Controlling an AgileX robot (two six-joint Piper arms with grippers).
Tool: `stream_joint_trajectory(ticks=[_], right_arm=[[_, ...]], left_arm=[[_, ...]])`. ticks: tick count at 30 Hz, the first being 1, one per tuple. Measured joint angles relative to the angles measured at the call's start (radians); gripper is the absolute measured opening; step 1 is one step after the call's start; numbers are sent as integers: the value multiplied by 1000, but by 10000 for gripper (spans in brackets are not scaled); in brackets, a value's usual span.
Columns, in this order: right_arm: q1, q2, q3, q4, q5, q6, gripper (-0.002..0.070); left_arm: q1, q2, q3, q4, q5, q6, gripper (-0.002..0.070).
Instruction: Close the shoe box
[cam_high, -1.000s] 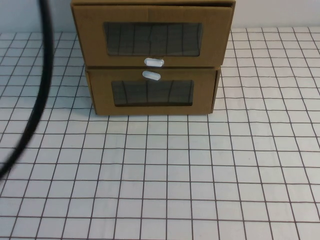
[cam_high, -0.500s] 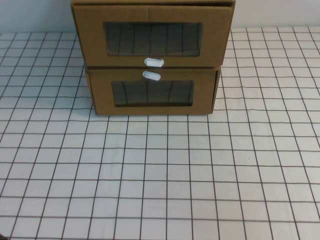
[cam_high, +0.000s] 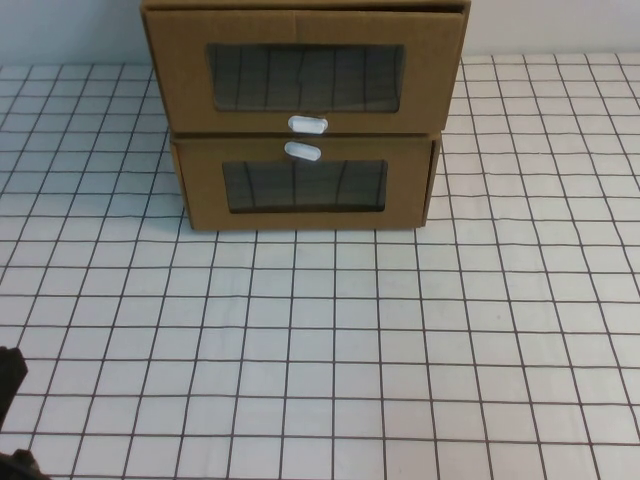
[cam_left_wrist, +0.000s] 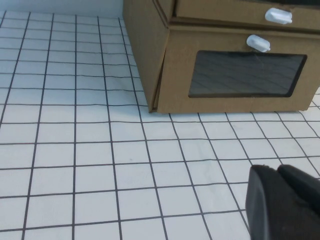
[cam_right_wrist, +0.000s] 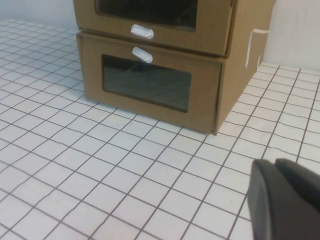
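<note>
The shoe box (cam_high: 305, 70), brown cardboard with a clear front window and a white pull tab (cam_high: 308, 124) below it, sits on top of a like box (cam_high: 305, 190) at the back of the table. Its drawer front looks about flush with its shell. It also shows in the left wrist view (cam_left_wrist: 225, 11) and the right wrist view (cam_right_wrist: 165, 20). My left gripper (cam_left_wrist: 276, 170) is shut and empty, low over the table, well in front of the boxes. My right gripper (cam_right_wrist: 274, 164) is shut and empty, also well short of them.
The lower box has its white tab (cam_high: 302, 151) above its window. The table (cam_high: 330, 340) is covered in a white sheet with a black grid. A dark part of the left arm (cam_high: 10, 375) shows at the near left corner.
The black cable that crossed the left side a second ago has gone from view. A dark part of the left arm now shows at the near left corner. The boxes have not moved.
</note>
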Motion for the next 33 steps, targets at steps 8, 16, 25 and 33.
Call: stream_joint_trajectory(ticks=[8, 16, 25, 33], right_arm=[[0, 0, 2, -2, 96, 0, -13], [0, 0, 2, -8, 157, 0, -13], [0, 0, 2, -8, 183, 0, -13], [0, 0, 2, -8, 185, 0, -13]], left_arm=[[0, 0, 0, 0, -4, 0, -5], [0, 0, 0, 0, -4, 0, -5], [0, -192, 43, 2, -5, 0, -5], [7, -335, 317, 163, -245, 0, -5]])
